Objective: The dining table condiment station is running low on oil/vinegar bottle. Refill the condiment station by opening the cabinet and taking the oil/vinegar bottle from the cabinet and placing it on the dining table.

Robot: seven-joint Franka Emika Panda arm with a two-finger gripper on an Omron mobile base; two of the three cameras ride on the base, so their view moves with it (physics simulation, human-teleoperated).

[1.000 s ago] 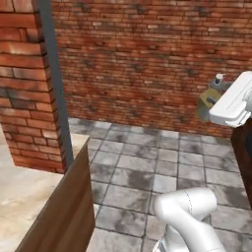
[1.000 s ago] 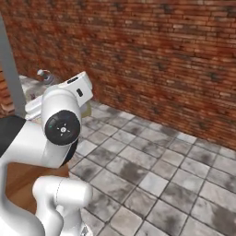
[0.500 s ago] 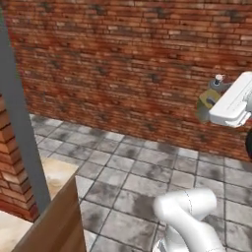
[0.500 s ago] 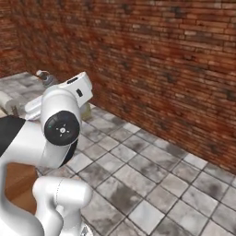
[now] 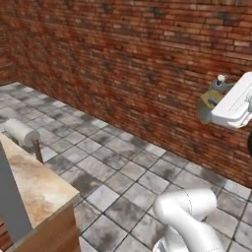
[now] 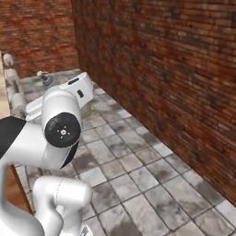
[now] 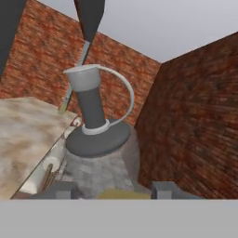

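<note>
The oil/vinegar bottle (image 7: 90, 109) sits close in the hand view, its grey pourer top up and olive-yellow liquid low between my fingertips (image 7: 163, 188). My gripper (image 5: 218, 105) is shut on the bottle (image 5: 207, 102) and holds it in the air in front of the brick wall at the right of the left base view. In the right base view the gripper (image 6: 81, 104) carries the bottle (image 6: 86, 110) beyond my arm. The dining table (image 5: 30, 183), with its beige marbled top, lies at lower left, well away from the bottle. The cabinet is out of view.
A white-cushioned stool (image 5: 19, 131) stands by the table on the grey tiled floor (image 5: 123, 167). More stools (image 6: 14, 90) line the left edge of the right base view. A brick wall (image 5: 123, 59) runs behind. A grey post (image 5: 11, 209) rises at lower left.
Both base views have swung: the brick pillar has slid out of frame, and the table top and stool have come in. The bottle stays in my gripper, unchanged.
</note>
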